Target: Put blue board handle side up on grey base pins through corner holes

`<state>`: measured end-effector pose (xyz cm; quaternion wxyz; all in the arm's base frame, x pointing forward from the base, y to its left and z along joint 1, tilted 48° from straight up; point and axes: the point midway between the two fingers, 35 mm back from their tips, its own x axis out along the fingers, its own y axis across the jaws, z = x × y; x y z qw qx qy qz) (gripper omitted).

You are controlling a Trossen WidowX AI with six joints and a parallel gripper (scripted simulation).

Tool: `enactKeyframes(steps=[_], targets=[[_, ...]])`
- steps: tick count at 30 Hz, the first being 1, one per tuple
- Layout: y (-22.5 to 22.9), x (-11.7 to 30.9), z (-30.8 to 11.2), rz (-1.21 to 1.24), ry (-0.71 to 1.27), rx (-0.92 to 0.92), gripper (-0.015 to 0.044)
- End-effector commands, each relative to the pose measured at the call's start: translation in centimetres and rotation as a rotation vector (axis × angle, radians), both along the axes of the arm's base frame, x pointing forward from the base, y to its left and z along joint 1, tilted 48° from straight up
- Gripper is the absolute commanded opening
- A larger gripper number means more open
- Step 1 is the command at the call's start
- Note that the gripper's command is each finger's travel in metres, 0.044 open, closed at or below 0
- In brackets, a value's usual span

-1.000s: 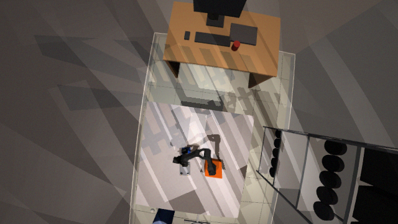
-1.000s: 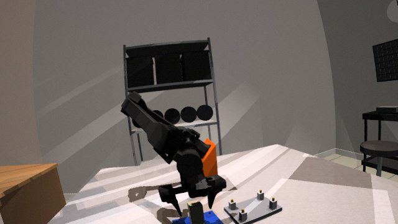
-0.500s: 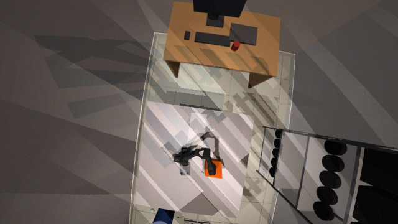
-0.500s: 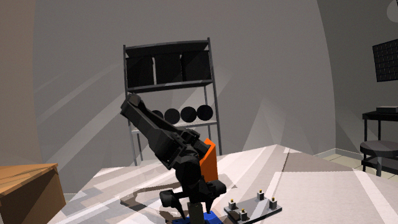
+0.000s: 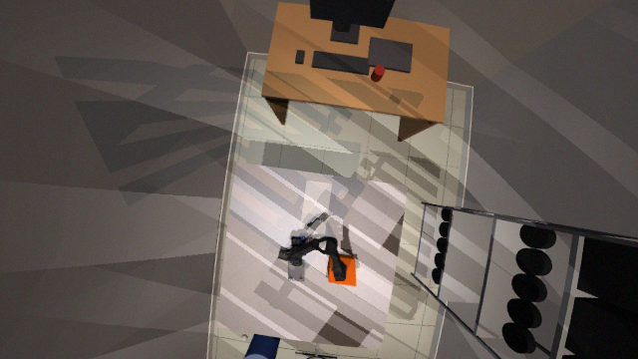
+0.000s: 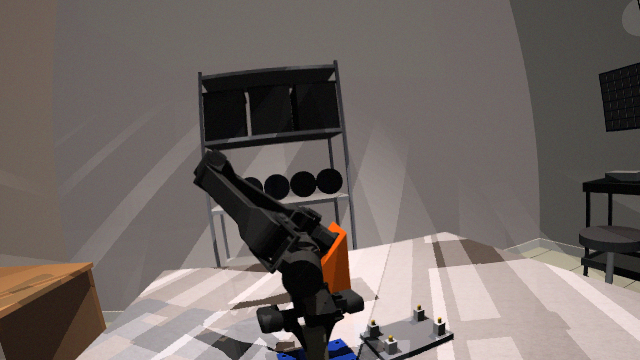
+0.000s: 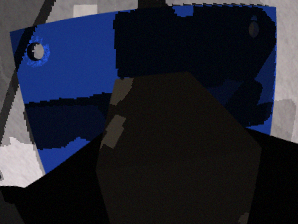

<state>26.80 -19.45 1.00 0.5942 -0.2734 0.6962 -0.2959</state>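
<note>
The blue board (image 5: 302, 238) (image 6: 343, 349) (image 7: 75, 75) is handle side up, at or very near the table. Its square handle (image 6: 316, 345) (image 7: 177, 160) stands up from the middle. My gripper (image 6: 316, 338) (image 7: 161, 133) is shut on the handle, one finger on each side. In the wrist view the two far corner holes show; the near ones are hidden by the fingers and handle. The grey base (image 5: 295, 273) (image 6: 411, 336) lies right of the board in the exterior view, its four posts upright with gold pins on top and nothing on them.
An orange block (image 5: 350, 277) (image 6: 342, 272) stands at the foot of the arm. A wooden desk (image 5: 349, 95) (image 6: 55, 295) with a monitor and a red cup is off to one side. A shelf rack (image 5: 493, 264) (image 6: 272, 137) stands beyond the table.
</note>
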Motion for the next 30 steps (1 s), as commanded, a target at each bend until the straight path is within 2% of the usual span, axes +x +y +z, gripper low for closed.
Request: enactKeyframes(steps=[1,30], targets=[[0.2,0.1,0.2,0.003,0.003,-0.001,0.0],[5.6,1.3,4.9,0.003,0.001,0.005,0.0]])
